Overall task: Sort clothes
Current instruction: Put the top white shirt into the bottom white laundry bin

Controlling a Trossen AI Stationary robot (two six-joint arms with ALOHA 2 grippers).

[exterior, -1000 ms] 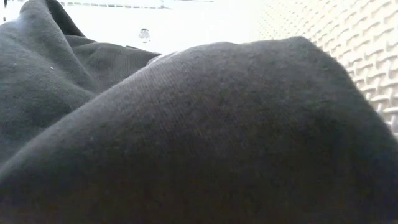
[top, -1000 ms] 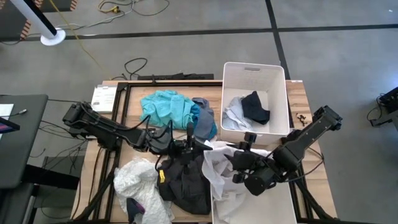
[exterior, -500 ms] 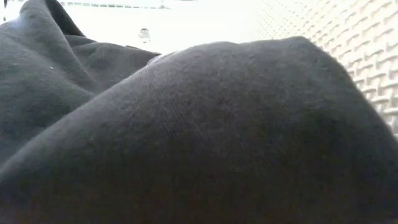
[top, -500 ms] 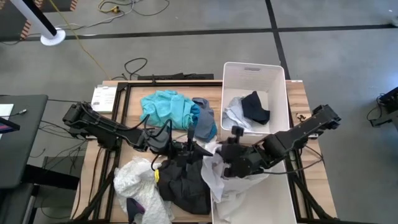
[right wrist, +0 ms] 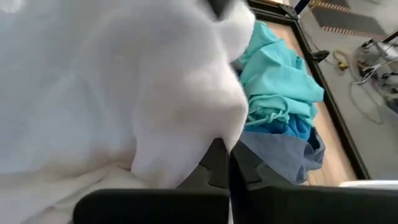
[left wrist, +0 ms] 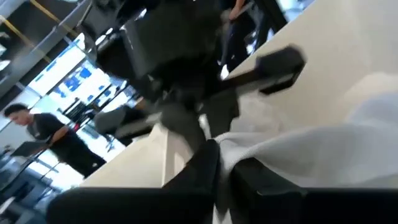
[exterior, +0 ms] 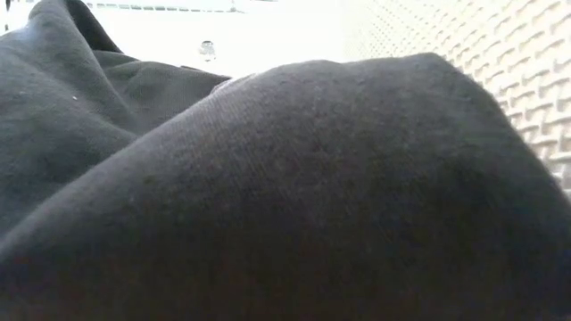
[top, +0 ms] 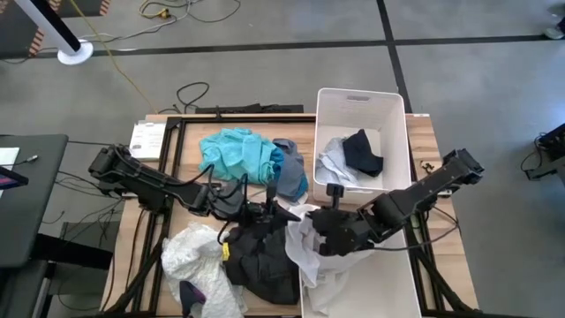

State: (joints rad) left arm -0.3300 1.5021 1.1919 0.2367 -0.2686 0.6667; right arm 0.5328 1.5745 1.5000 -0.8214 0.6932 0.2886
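White fabric, a thin garment [top: 305, 237], lies bunched at the table's centre, draped over the rim of the near white bin [top: 402, 283] at about five o'clock from the middle of the table [top: 190, 132]. The right gripper [top: 320, 231] presses into it from the three o'clock side, fingers [right wrist: 217, 163] closed together with the cloth pinched between them. The left gripper [top: 272, 213] reaches in from nine o'clock, its fingers [left wrist: 208, 167] likewise closed on an edge of the same white garment, right beside the other claw. Under and just at seven o'clock of both sits a black garment [top: 263, 256], which fills the low view. At eight o'clock lies a white leaf-print piece [top: 199, 265]. At about half past ten of the grippers rests a teal garment [top: 238, 152], touching a grey-blue one [top: 290, 172] to its right. The far white bin [top: 360, 137], at one o'clock, holds a dark garment [top: 364, 152] on a pale one [top: 335, 163]. A person [left wrist: 59, 140] stands in the room beyond
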